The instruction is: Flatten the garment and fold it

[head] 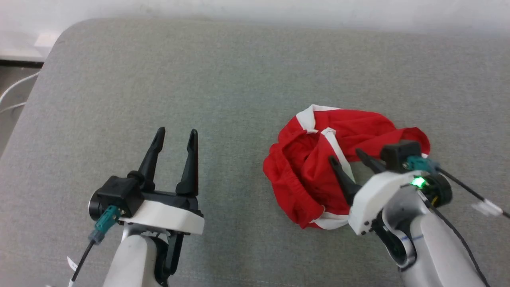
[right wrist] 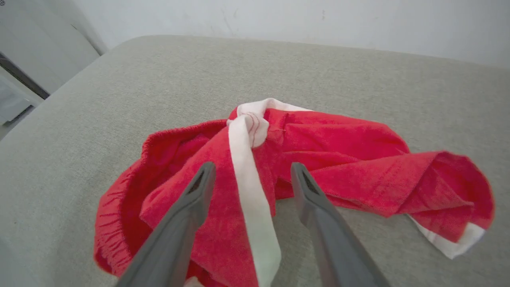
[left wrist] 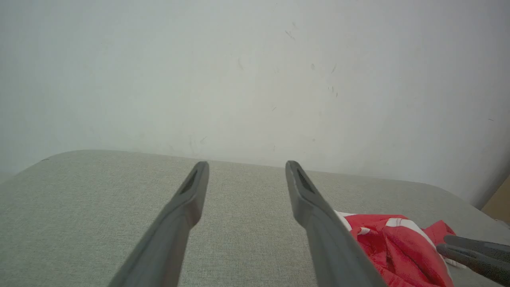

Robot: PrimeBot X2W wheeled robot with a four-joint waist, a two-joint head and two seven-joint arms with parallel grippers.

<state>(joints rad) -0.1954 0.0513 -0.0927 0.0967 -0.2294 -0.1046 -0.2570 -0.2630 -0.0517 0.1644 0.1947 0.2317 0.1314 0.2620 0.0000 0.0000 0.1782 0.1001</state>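
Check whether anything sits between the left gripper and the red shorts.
Nothing visible: bare grey surface lies between the left gripper and the crumpled shorts. The right gripper, fingers open, is at the shorts.

Shorts point(head: 303, 167): one, red, centre right of the head view.
White stripes on it: at least two bands show; the crumpling hides any full count.
Grippers: two, the left gripper point(head: 177, 130) at lower left and the right gripper point(head: 344, 154) at lower right.
Fingers point(head: 153, 153): two on each gripper, four in all.
Teal plugs point(head: 106, 220): two, one at each wrist.
Green light point(head: 418, 182): one, lower right.
Grey pad point(head: 239, 79): one.
White cables point(head: 18, 84): two strands, far left edge.
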